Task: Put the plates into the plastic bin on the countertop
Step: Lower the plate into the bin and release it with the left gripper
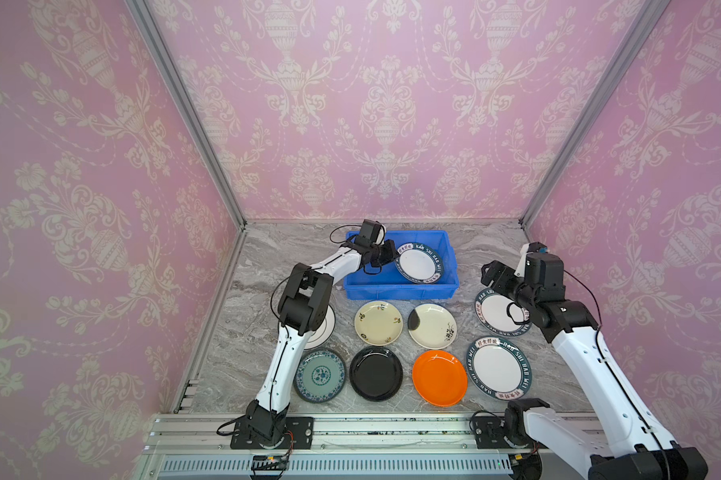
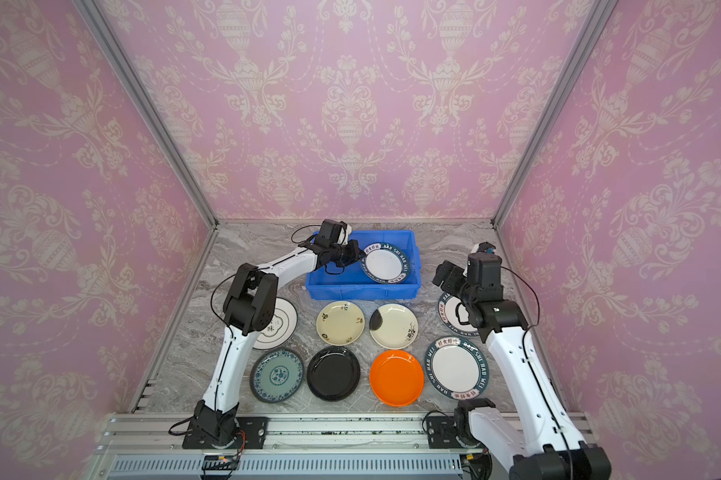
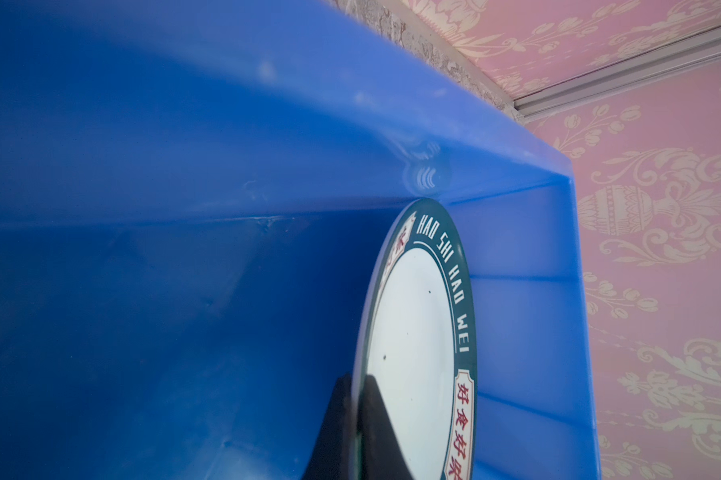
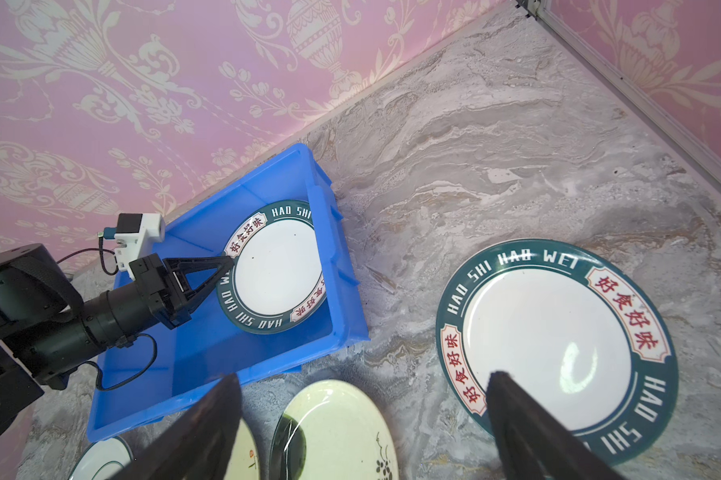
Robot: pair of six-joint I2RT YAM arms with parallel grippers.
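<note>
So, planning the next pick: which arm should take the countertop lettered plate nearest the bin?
Right. The open right gripper hovers by that lettered plate; the left gripper is shut on the plate in the blue bin.

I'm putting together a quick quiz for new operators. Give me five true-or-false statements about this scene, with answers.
1. The left hand is shut on a lettered plate inside the bin. True.
2. The orange plate lies in the bin. False: it lies on the countertop.
3. The right hand is open and holds nothing. True.
4. The black plate lies between the teal plate and the orange plate. True.
5. The bin holds two plates. False: only the one lettered plate is in it.
</note>
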